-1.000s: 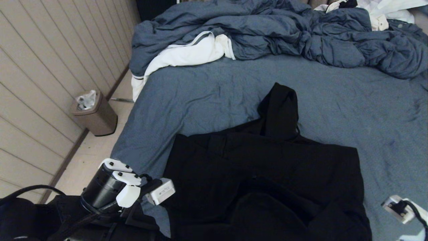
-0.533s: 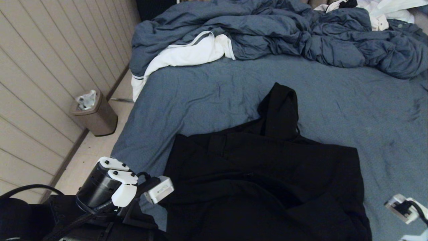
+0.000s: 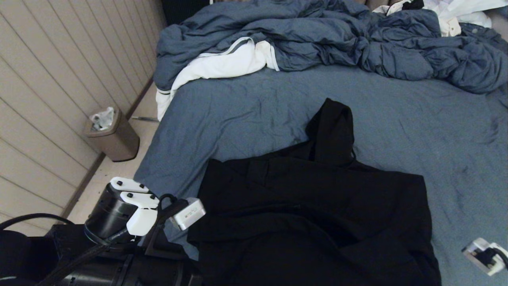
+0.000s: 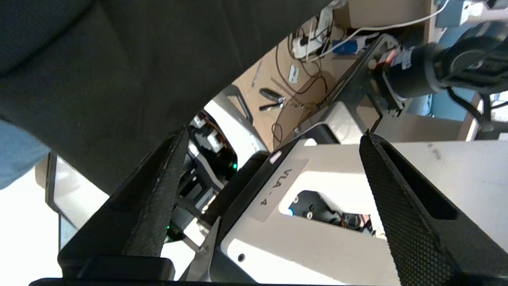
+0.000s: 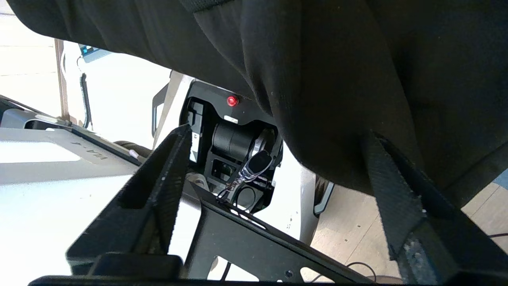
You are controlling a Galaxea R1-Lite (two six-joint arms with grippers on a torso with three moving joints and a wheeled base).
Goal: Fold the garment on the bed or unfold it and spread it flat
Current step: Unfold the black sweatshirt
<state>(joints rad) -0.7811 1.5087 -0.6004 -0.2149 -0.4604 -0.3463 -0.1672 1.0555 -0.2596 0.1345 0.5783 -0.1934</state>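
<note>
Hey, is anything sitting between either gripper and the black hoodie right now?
Nothing visible. Both wrist views show open jaws with the hoodie hanging right by them: the left gripper beside its edge, the right gripper just under its hem.

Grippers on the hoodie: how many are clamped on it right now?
0. The left gripper stands open off the hoodie's near left edge, and the right gripper stands open at its near right corner, fabric hanging by one finger. Nothing is pinched.
</note>
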